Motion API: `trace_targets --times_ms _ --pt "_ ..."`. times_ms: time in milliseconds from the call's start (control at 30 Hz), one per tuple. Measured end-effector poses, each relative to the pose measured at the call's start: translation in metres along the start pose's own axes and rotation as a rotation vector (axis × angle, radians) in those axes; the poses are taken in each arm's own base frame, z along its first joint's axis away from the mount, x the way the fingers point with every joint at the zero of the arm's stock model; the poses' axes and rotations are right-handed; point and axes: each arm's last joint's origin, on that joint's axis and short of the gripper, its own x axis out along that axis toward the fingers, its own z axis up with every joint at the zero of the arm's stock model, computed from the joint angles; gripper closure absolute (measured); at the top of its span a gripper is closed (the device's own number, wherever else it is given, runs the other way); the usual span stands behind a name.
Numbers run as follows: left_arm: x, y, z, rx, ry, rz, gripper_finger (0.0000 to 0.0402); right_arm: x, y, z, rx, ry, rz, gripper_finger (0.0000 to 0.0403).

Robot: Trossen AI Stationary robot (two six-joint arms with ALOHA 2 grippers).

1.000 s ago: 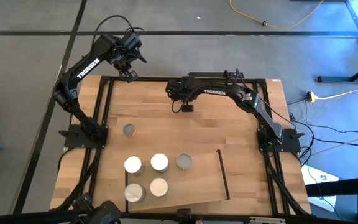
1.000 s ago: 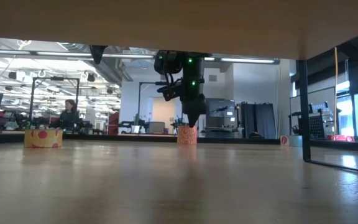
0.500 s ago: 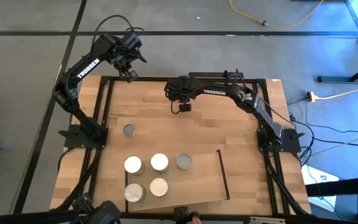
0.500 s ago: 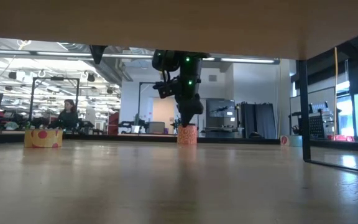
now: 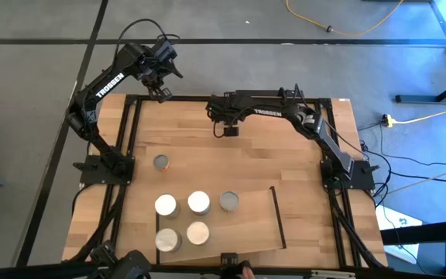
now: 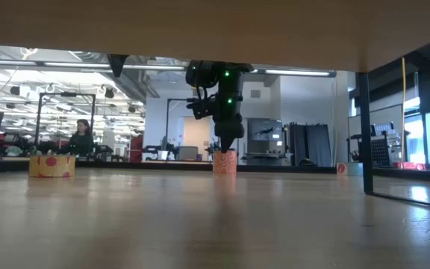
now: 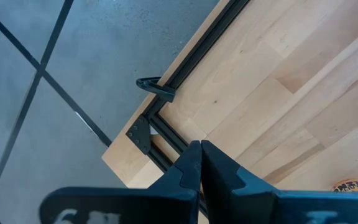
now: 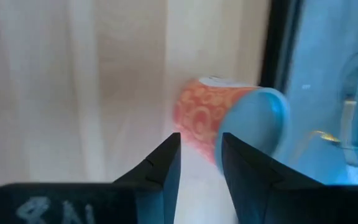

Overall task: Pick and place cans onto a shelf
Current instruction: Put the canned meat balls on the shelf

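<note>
High view: "TROSSEN" on both arms (image 5: 108, 80)

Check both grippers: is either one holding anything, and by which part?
Nothing is held. The right gripper stands open just above the small orange-sided can, not gripping it. The left gripper is shut on nothing at the table's far left corner.

Five cans (image 5: 197, 203) upright on shelf (image 5: 246, 229).
</note>
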Motion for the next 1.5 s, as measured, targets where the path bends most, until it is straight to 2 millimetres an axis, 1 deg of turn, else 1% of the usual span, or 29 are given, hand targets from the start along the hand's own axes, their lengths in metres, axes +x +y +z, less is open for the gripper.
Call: trace_targets --times_ms 67,267,600,933,1067,1300,1500 --pt "0.000 0.000 0.000 0.000 0.000 0.000 0.0401 0.003 -0.005 -0.002 0.041 -0.014 0.034 0.0285" --pt "0.000 0.000 0.000 0.000 0.000 0.000 0.0401 0.007 -0.013 -0.007 0.059 0.010 -0.005 0.0285" --pt "0.000 0.000 0.000 0.000 0.000 0.000 0.0401 0.007 -0.014 -0.007 0.062 0.004 0.001 0.0285" --pt "0.000 0.000 0.000 0.000 0.000 0.000 0.0401 0.007 -0.014 -0.004 0.127 -0.028 0.019 0.0285" --pt "-0.001 -0.004 0.001 0.012 -0.005 -0.003 0.0401 0.007 -0.014 -0.004 0.154 -0.031 0.011 0.0285" --pt "-0.004 -0.011 0.002 0.042 -0.015 -0.009 0.0401 0.007 -0.014 -0.004 0.149 -0.034 0.018 0.0285" --pt "-0.003 -0.009 0.002 0.058 -0.013 -0.005 0.0401 0.007 -0.014 -0.004 0.100 -0.028 0.023 0.0285"
